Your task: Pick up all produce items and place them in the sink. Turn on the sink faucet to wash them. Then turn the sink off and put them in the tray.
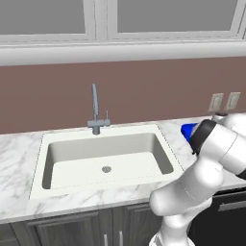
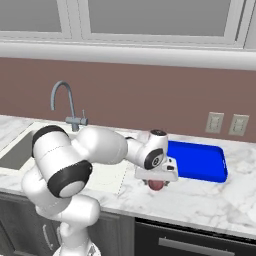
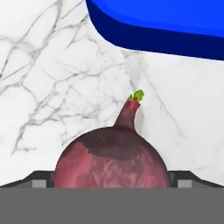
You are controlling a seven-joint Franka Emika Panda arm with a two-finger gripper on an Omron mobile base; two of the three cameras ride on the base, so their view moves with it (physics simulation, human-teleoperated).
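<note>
One beet [image 3: 112, 159] sits between our spread pincer [image 2: 156, 183] on the table [image 2: 210, 205]; next we clamp, lift toward the sink [image 1: 103, 161].

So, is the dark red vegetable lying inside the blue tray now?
No, the dark red vegetable sits on the marble counter, beside the blue tray.

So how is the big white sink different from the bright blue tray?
The off-white rectangular sink basin is deep and sunk into the marble counter; the bright blue flat tray is shallow and sits on top of it. The sink is larger and has a round metal drain; the tray has none. Both are rectangular with nothing inside.
</note>
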